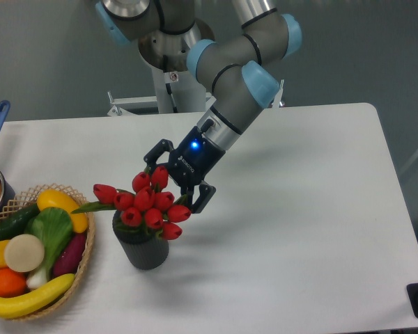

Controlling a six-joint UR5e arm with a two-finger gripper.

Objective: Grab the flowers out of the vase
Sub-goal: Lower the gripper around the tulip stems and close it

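Claw spread wide, fingers either side of flowers in vase; wrist label unreadable

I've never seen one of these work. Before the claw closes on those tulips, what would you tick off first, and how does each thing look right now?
1. Gripper open: ok, its fingers are spread.
2. Fingers on both sides of the flowers: not ok, they sit at the upper right edge of the bunch; only the top buds lie between them.
3. Stems reachable: cannot tell, the buds hide them.
4. Vase upright on the table: ok.
5. Flowers in the vase: ok, not lifted yet.
6. Basket clear of the lift: ok, it stands left of the vase, though one bud leans toward it.
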